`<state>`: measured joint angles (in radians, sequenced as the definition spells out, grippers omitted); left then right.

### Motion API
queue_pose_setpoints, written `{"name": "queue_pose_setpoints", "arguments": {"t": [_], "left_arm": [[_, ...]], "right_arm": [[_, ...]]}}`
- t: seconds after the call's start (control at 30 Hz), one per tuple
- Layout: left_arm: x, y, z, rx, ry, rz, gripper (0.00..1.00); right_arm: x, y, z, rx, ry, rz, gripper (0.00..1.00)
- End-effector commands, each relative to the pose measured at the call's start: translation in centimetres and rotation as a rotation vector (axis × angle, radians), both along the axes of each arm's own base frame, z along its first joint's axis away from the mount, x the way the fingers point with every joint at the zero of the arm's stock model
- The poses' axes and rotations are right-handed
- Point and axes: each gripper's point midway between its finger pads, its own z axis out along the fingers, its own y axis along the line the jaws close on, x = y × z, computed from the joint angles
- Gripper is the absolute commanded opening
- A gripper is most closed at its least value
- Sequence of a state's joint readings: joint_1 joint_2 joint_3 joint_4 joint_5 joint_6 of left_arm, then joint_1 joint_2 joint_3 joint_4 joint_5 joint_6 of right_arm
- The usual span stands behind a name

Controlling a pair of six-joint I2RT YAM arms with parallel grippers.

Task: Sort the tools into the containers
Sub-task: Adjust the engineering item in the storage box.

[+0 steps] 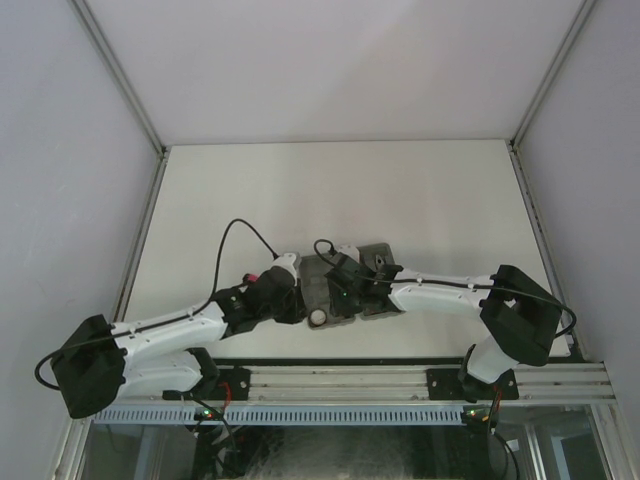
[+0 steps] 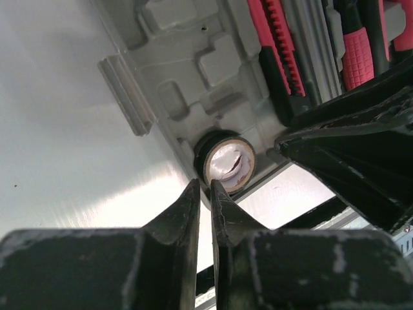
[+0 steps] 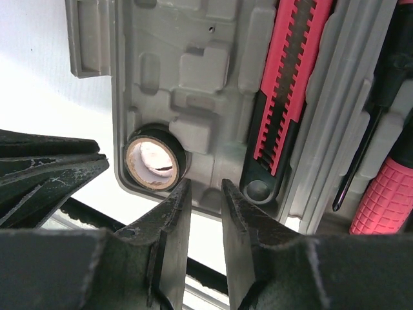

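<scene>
The small black tape roll (image 3: 156,163) and red-and-black utility knife (image 3: 284,97) sit in recesses of the grey moulded tray (image 3: 193,71). My left claw (image 2: 203,194) is nearly closed, empty; my right claw (image 3: 205,194) slightly open, empty. Sorting appears nearly complete.

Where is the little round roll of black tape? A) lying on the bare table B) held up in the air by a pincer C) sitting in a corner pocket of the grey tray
C: the roll of black tape sits in a corner recess of the grey tray, and neither pincer holds it.
</scene>
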<state>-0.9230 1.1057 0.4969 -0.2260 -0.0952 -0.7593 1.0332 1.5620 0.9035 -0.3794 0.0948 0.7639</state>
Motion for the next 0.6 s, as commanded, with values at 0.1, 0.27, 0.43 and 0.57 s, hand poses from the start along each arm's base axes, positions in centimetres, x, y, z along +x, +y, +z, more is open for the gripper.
{"name": "queue_pose_setpoints", "arguments": {"t": [0.1,0.27,0.43,0.57], "left_arm": [[1.8,-2.1,2.0,-0.031,-0.044,0.005,0.14],[1.9,-2.4,1.8,-0.021,-0.036,0.0,0.11],[1.9,-2.4,1.4,-0.009,-0.026,-0.001,0.11],[1.8,-2.4,1.0,-0.003,-0.016,-0.005,0.1]], "right_arm": [[0.8,0.6,1.7,0.078,-0.033,-0.035,0.24],[0.8,0.5,1.6,0.077,-0.033,-0.04,0.24],[0.7,0.4,1.6,0.076,-0.032,-0.04,0.23],[0.7,0.4,1.5,0.077,-0.031,-0.041,0.23]]}}
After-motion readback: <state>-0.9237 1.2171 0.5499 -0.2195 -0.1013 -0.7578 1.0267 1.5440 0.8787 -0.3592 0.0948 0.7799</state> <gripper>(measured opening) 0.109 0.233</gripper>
